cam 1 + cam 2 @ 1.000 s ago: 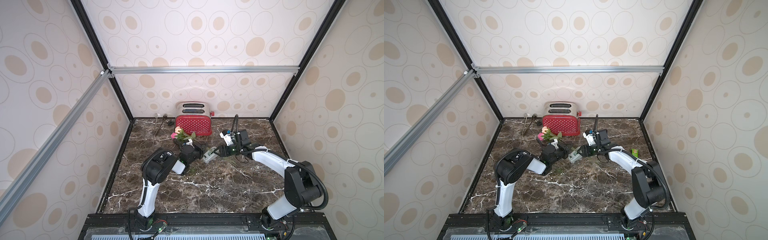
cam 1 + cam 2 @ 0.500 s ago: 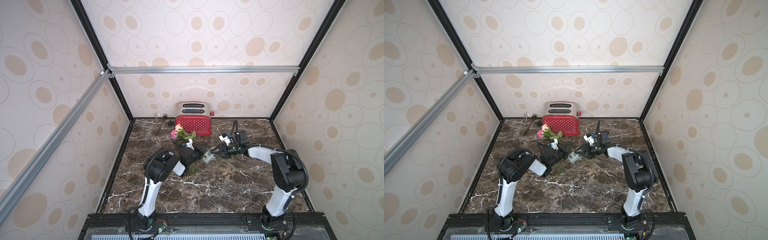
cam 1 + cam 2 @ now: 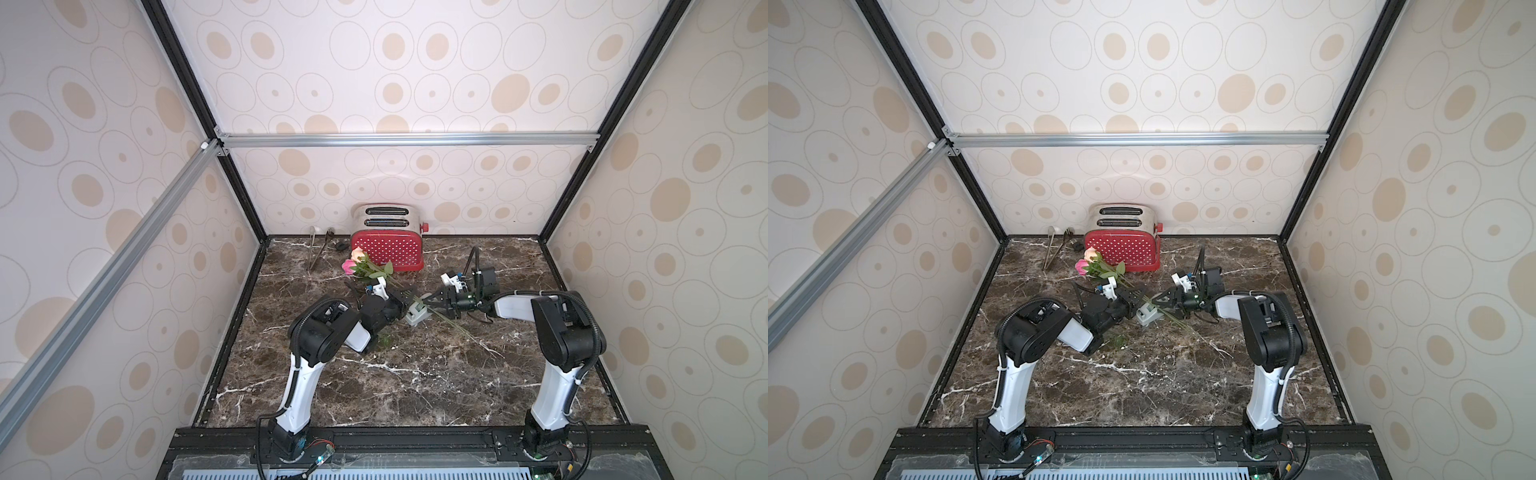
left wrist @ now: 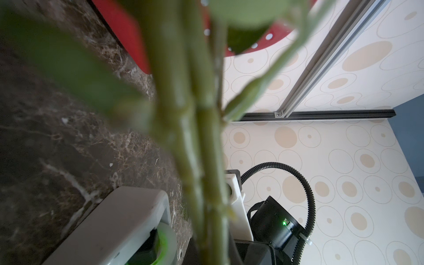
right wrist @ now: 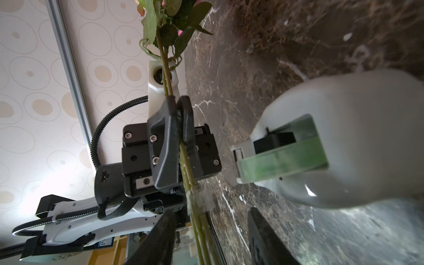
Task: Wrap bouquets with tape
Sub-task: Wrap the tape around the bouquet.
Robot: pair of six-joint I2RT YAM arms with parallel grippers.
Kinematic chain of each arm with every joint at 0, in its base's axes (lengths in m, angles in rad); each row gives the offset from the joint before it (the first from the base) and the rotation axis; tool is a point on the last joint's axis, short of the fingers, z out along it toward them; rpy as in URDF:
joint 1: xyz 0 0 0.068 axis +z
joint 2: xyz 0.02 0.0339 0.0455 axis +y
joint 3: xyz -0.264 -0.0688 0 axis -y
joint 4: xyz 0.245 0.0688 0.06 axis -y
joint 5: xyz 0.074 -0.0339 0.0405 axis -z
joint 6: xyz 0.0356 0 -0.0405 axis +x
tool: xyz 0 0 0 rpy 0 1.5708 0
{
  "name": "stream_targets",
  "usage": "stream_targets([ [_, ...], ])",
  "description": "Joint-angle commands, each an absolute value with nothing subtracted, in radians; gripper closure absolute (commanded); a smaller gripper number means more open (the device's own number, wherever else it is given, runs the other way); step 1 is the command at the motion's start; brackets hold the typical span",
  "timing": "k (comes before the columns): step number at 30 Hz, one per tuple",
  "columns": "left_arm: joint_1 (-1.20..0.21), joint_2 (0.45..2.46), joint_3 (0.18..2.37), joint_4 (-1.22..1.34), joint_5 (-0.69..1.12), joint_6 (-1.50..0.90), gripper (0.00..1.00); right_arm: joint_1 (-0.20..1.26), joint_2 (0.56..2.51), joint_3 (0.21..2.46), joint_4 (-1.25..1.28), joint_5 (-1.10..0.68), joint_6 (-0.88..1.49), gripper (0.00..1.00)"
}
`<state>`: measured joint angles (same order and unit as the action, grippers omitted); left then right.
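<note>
— Nearest on the desk?
— Grey tape dispenser, standing mid-desk, just beside the long green stems.
— Held by what?
— By the left pincer, clamped shut on them. Straddled too by the right pincer, jaws apart.
— Farther back?
— Blooms of the bouquet of roses, close to the red toaster at the rear wall.

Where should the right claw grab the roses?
On the long thin green rose stems, on the bare stretch just past the shut left claw. Come in from the right arm's side, open right claw straddling them: there they run bunched, straight and leafless.
</note>
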<state>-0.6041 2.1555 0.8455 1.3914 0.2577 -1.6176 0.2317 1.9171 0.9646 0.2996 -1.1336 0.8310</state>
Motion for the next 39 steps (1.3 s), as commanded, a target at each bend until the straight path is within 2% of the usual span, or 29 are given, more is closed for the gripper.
stream_targets([
  [1,-0.607,2.161,0.866,1.488,0.287,-1.605,1.0,0.232,1.942,0.931,0.463,-1.182,0.941,0.49],
  [11,-0.603,2.172,0.87,1.493,0.296,-1.611,1.0,0.233,1.971,0.884,0.698,-1.229,1.092,0.75],
  [21,-0.594,2.177,0.87,1.491,0.306,-1.614,1.0,0.256,1.951,0.836,0.817,-1.247,1.163,0.76],
  [23,-0.593,2.175,0.873,1.486,0.308,-1.612,1.0,0.256,1.941,0.824,0.801,-1.248,1.144,0.8],
  [27,-0.594,2.176,0.878,1.485,0.311,-1.613,1.0,0.255,1.947,0.841,0.794,-1.249,1.131,0.94],
  [30,-0.592,2.175,0.875,1.486,0.312,-1.617,1.0,0.256,1.958,0.853,0.819,-1.252,1.139,1.0],
  [33,-0.591,2.171,0.868,1.482,0.312,-1.621,1.0,0.26,1.963,0.865,0.804,-1.253,1.108,1.0],
  [34,-0.591,2.168,0.864,1.48,0.312,-1.622,0.9,0.264,1.962,0.874,0.765,-1.252,1.074,1.0],
  [36,-0.588,2.159,0.855,1.464,0.31,-1.626,0.65,0.274,1.951,0.903,0.648,-1.25,0.976,1.0],
  [37,-0.586,2.153,0.848,1.452,0.31,-1.627,0.58,0.275,1.939,0.918,0.57,-1.234,0.904,1.0],
  [39,-0.584,2.142,0.839,1.441,0.312,-1.631,0.57,0.314,1.905,0.971,0.309,-1.195,0.696,1.0],
])
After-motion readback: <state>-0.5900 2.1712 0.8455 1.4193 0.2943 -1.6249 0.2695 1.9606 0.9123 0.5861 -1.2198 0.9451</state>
